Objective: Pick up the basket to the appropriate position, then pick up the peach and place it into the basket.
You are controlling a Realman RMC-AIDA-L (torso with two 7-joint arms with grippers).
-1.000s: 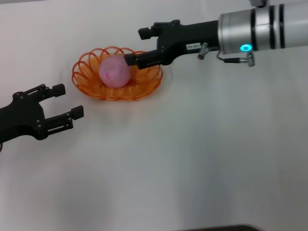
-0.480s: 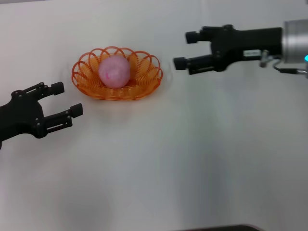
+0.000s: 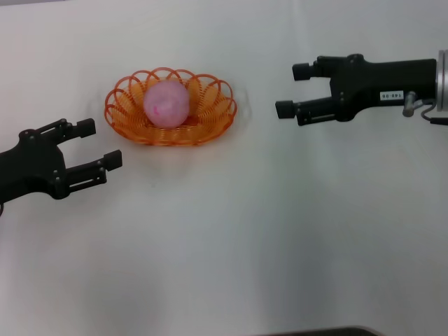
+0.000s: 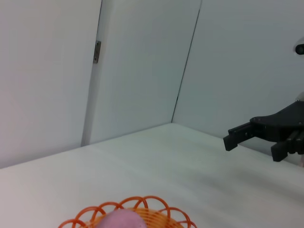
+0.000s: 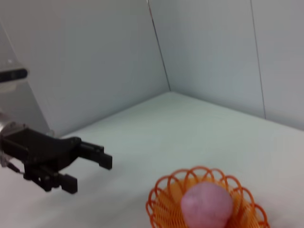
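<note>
Head view: peach inside basket; right tool released, well apart; left tool released, near rim.

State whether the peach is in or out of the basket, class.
In. The peach sits inside the basket, ringed by its orange loops; the open right gripper and left gripper are both clear of it.

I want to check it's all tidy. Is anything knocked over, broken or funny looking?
Nothing stands out. The peach sits inside the basket, which rests flat and unbent on the white table. The left tool and the right tool are both open, empty and off to either side of the basket.
</note>
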